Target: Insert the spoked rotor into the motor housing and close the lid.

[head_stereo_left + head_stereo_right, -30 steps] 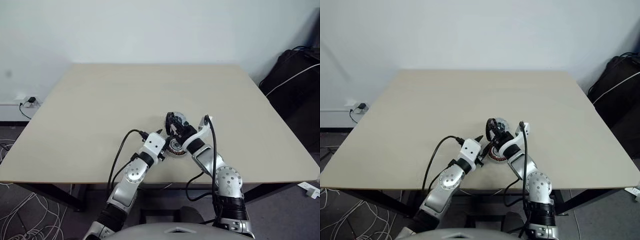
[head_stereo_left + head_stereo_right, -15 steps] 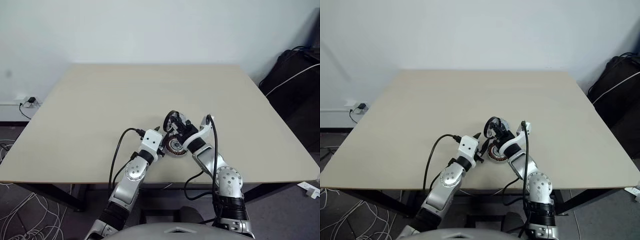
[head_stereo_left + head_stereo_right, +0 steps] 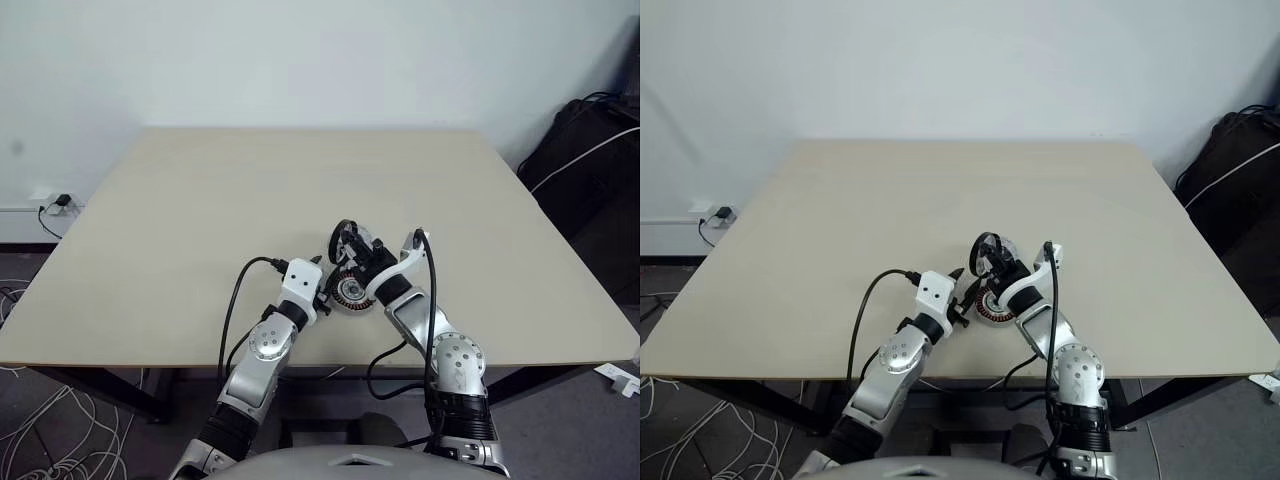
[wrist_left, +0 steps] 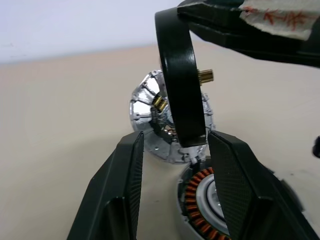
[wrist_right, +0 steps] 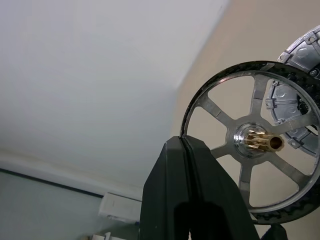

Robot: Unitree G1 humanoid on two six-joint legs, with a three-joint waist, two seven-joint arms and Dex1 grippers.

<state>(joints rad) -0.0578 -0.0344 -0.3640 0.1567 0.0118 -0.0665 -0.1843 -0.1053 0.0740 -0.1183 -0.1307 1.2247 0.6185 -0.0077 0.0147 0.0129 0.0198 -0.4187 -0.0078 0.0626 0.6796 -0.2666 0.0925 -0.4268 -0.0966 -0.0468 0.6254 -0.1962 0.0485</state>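
Left eye view: a beige table spans the middle of the frame under a pale wall, with a dark bag at the right edge and loose cables on the floor at lower left. Just below centre the two arms meet. The left gripper has its jaws parted around nothing, the motor housing beyond them, copper coils showing, low in the left wrist view. The right gripper is pinched tight on the dark rim of the spoked rotor, held upright on edge above the housing, a brass pinion at its hub. Behind the rotor the silvery lid rests tilted on the table. A tape strip on the right gripper bears red marks I cannot read.
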